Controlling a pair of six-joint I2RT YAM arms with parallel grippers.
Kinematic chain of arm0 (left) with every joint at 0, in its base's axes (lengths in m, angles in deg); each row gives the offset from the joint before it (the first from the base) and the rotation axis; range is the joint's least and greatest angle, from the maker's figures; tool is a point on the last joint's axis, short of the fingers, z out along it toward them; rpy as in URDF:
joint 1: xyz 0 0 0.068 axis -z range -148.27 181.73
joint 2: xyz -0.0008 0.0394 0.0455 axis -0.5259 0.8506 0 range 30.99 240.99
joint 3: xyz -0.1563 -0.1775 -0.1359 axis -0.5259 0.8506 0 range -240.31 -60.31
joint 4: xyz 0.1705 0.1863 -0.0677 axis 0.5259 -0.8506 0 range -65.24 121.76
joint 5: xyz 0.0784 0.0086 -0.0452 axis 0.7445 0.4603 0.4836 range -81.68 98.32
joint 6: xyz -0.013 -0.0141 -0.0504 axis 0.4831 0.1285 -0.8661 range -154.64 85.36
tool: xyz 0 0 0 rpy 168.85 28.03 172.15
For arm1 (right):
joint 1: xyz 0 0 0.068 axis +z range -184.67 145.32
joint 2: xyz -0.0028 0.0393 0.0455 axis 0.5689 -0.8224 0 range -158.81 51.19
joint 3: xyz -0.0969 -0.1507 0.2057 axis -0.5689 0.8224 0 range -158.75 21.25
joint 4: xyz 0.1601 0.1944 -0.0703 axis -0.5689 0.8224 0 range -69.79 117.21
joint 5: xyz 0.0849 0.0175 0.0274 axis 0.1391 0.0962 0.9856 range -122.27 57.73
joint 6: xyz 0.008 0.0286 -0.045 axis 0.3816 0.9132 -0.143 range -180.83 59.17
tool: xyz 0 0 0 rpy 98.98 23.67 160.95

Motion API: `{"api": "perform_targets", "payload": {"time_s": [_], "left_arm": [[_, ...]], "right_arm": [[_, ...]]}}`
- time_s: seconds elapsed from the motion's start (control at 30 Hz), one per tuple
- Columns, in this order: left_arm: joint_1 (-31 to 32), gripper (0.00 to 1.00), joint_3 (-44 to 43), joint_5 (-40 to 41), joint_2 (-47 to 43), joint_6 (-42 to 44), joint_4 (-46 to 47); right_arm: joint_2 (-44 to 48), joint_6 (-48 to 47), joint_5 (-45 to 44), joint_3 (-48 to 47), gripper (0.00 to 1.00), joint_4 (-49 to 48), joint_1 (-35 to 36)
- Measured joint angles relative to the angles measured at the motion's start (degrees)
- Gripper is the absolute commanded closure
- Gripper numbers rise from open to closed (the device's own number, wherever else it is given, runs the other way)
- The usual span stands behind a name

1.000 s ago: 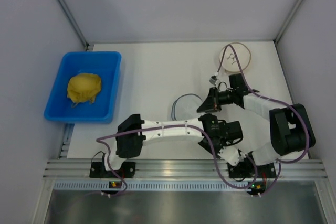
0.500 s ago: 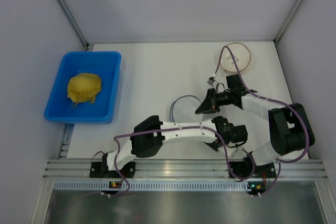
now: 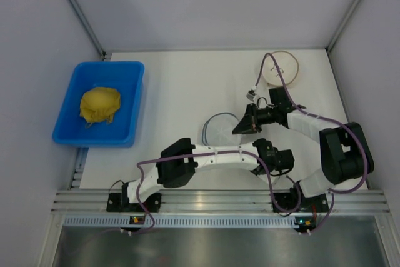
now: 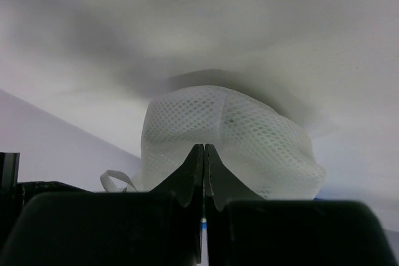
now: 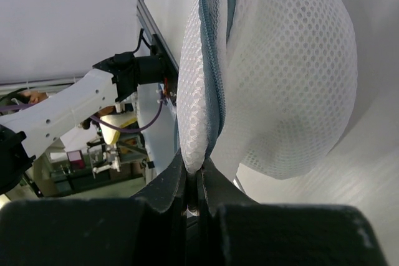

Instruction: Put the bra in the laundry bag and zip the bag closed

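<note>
The right fingers (image 5: 169, 186) are pinching the mesh edge of the laundry bag (image 5: 280, 79) just beside its zipper rim (image 5: 212, 60), holding that edge up over the desk (image 3: 181, 92). The left fingers (image 4: 187, 175) are pressing shut just in front of the bag, apparently on nothing. The bra is the yellow cloth in the blue tub, so the bag is still empty and the opening step is in hand; next the left fingers are going to need to grip the bag's edge and draw it open for the bra.

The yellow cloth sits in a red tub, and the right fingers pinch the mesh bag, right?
No: the tub is blue, as the top view shows. The yellow cloth sits in it, and the right fingers pinch the mesh bag.
</note>
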Motion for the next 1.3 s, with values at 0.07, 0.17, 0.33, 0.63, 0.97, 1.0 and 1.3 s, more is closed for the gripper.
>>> {"api": "perform_targets", "payload": {"time_s": [0.07, 0.17, 0.33, 0.63, 0.97, 1.0, 1.3], "left_arm": [[0.02, 1.00, 0.00, -0.72, 0.00, -0.35, -0.74], [0.22, 1.00, 0.07, -1.90, -0.02, -1.20, -1.68], [1.29, 1.00, 2.19, -3.63, -0.33, -2.56, -1.90], [5.42, 1.00, 8.59, -6.43, -2.08, -4.92, -2.38], [6.08, 0.65, 5.44, -3.72, -2.19, -4.17, -2.80], [6.03, 0.57, 4.92, -2.84, -2.19, -3.80, -2.71], [3.69, 0.26, 1.46, 3.65, -1.60, -0.17, -2.45]], "right_arm": [[-0.37, -0.57, 0.00, -0.72, 1.00, 0.35, -0.02], [-1.27, -1.88, 0.00, -1.97, 1.00, 1.55, -0.46], [-2.78, -3.85, -0.02, -3.80, 1.00, 3.65, -0.83], [-5.44, -7.23, -0.39, -8.72, 1.00, 6.82, -0.92], [-5.46, -8.39, -0.15, -9.14, 1.00, 8.57, -0.92], [-5.46, -8.37, -0.07, -9.14, 1.00, 8.63, -0.92], [-5.29, -7.19, 1.31, -6.86, 1.00, 8.74, -0.90]]}}
